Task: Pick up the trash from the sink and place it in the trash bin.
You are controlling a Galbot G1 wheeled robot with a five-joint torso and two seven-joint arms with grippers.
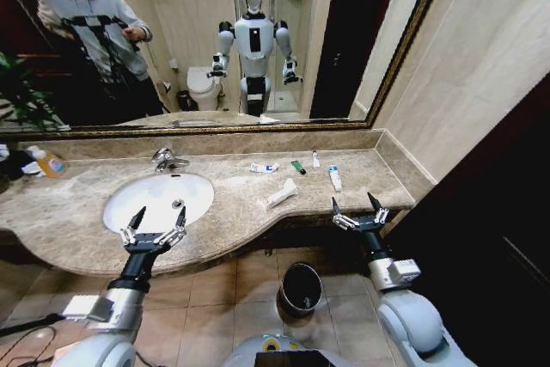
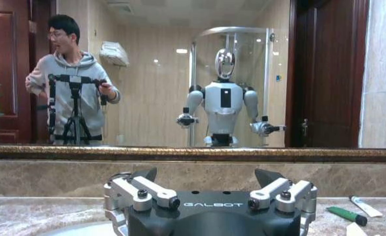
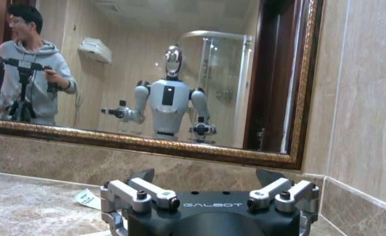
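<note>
The white oval sink is set in the beige marble counter, and its basin looks bare. The trash lies on the counter to its right: a white-blue packet, a green stick, a small white tube, a blue-capped tube and a long white wrapper. My left gripper hangs open over the sink's front rim. My right gripper is open at the counter's front edge, right of the wrapper. The black trash bin stands on the floor below the counter. The left wrist view shows the green stick.
A chrome faucet rises behind the basin. An orange-labelled bottle stands at the far left by a plant. A large mirror backs the counter, and a wall closes off the right end. The floor around the bin is tiled.
</note>
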